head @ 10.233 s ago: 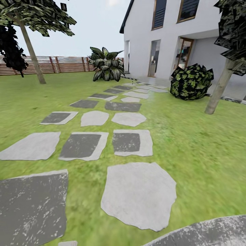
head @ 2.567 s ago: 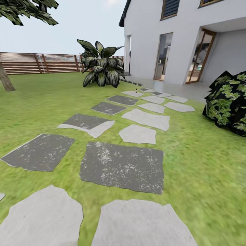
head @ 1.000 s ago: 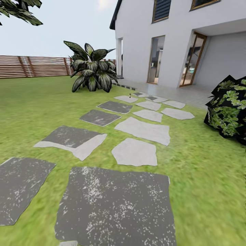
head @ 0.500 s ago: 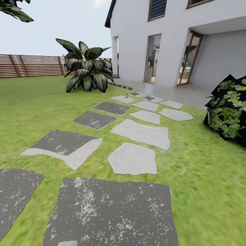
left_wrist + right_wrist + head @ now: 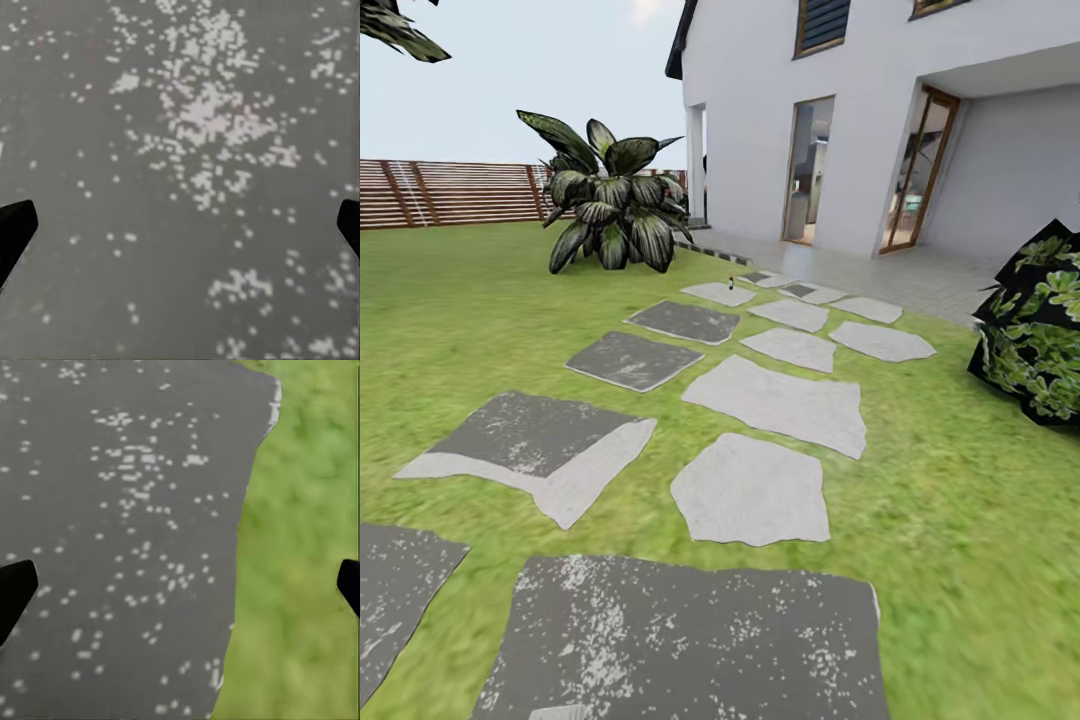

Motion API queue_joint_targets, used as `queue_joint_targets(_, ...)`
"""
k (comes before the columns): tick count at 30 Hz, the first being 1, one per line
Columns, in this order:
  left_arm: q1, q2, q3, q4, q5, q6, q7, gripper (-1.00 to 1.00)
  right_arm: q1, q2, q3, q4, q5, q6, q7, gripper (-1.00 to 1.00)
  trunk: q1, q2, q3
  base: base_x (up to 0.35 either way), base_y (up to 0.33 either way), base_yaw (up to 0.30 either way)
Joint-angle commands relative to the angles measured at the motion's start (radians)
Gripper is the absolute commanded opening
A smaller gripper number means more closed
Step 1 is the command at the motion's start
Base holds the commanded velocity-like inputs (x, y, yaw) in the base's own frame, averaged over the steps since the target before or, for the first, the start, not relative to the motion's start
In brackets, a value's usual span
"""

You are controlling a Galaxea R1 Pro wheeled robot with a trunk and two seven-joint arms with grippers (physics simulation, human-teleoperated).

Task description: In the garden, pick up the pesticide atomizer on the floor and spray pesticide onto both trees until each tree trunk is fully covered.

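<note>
The garden's green lawn [image 5: 470,300] and its grey stone paving [image 5: 770,400] stretch ahead to the white house. A tiny dark upright object [image 5: 730,281] stands on a far stone, too small to identify. Dark jagged foliage [image 5: 390,30] of one tree pokes in at the upper left; both pale trunks are out of view. No mist shows. My left gripper [image 5: 180,225] is open above a dark speckled stone [image 5: 187,150]. My right gripper [image 5: 180,585] is open over a dark stone's edge [image 5: 127,510] and grass [image 5: 307,547].
A palm-like plant [image 5: 610,205] grows at the back left by the white house [image 5: 860,100]. A dark leafy bush [image 5: 1040,340] sits at the right. A paved terrace [image 5: 920,275] lies before the glass doors.
The camera has rolled forward along the paving: the stones have slid toward me and the bush has drifted right. Nothing in the garden itself has moved.
</note>
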Motion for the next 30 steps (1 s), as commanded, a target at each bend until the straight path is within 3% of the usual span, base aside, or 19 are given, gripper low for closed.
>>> queue_joint_targets(1, 0.000, 0.000, 0.000, 0.000, 0.000, 0.000, 0.000, 1.00, 0.000, 0.000, 0.000, 0.000, 0.000, 0.000, 0.000, 1.00, 0.000, 0.000, 0.000, 0.340, 0.000, 0.000)
queue_joint_targets(30, 0.000, 0.000, 0.000, 0.000, 0.000, 0.000, 0.000, 1.00, 0.000, 0.000, 0.000, 0.002, 0.002, 0.000, 0.000, 1.00, 0.000, 0.000, 0.000, 0.340, 0.000, 0.000)
